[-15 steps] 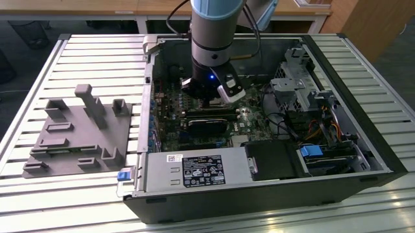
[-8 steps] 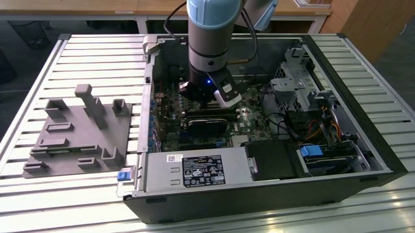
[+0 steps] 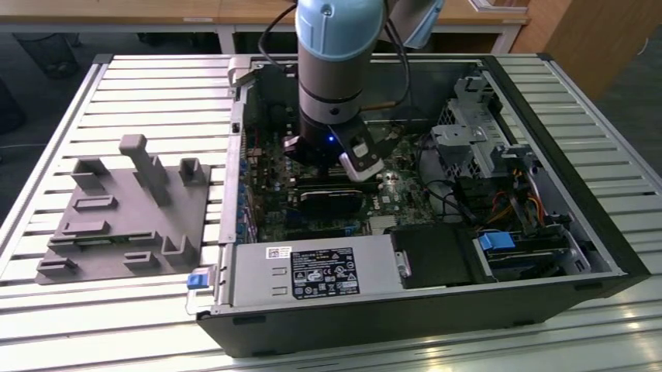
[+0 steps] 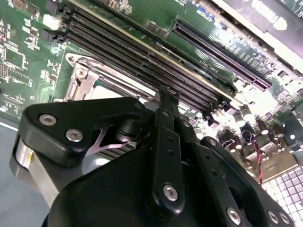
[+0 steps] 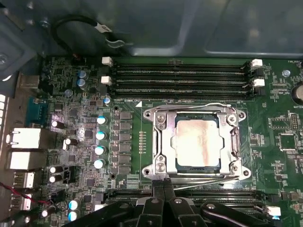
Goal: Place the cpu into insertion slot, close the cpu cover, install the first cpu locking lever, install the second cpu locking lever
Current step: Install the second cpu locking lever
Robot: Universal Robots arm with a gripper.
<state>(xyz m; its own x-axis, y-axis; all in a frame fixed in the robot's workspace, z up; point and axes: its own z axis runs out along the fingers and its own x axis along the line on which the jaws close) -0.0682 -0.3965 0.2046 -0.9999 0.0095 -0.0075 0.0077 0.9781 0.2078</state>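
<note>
In the first wrist view the cpu [image 5: 196, 144], silver-grey with a smudged top, lies in the insertion slot [image 5: 150, 115] on the green board. The cpu cover [image 5: 165, 144] lies flat around it. One thin wire locking lever [image 5: 189, 105] runs along the socket's side by the memory slots. A second lever [image 5: 203, 178] runs along the opposite side. My gripper [image 5: 164, 183] is shut, its black fingertips [image 5: 168, 184] together right at that second lever's end. The second wrist view has the gripper [image 4: 165, 94] beside the socket's metal frame [image 4: 87, 75]. From the exterior view the arm [image 3: 331, 93] reaches down into the open computer case.
Long black memory slots [image 5: 180, 78] lie beside the socket. A black memory module [image 3: 331, 203] sits near the gripper. The case walls [image 3: 559, 155], drive cage [image 3: 470, 132] and power supply [image 3: 310, 271] hem in the board. A grey fixture [image 3: 124, 209] stands on the slatted table at the exterior view's left.
</note>
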